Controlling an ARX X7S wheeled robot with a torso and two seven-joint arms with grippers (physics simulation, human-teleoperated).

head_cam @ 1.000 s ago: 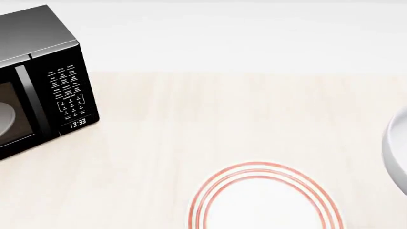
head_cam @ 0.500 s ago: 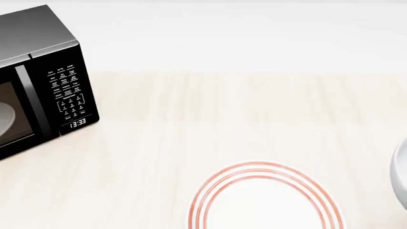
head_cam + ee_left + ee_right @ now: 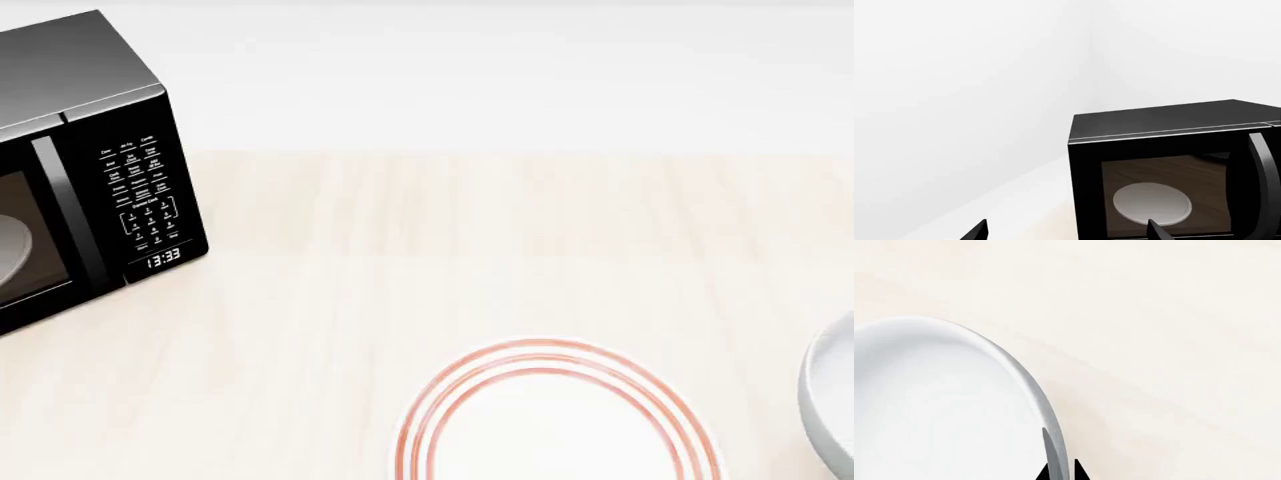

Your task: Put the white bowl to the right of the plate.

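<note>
Right of the plate (image 3: 554, 420), my right gripper (image 3: 1059, 471) pinches the white bowl (image 3: 830, 405) by its rim; I'd lower it level onto the bench (image 3: 467, 250), then let go. Left gripper (image 3: 1064, 231) gapes empty.

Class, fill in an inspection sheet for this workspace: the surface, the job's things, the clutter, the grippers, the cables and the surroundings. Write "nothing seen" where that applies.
Surface: pale wood-grain table.
Job's things: the plate with red rings lies near the front edge, cut off by the frame; the white bowl is at the head view's right edge, to the plate's right and apart from it.
Clutter: a black microwave at the back left, a pale dish inside.
Grippers: right gripper has its fingertips on either side of the bowl's rim; left gripper open, holding nothing.
Cables: nothing seen.
Surroundings: plain white walls.
</note>
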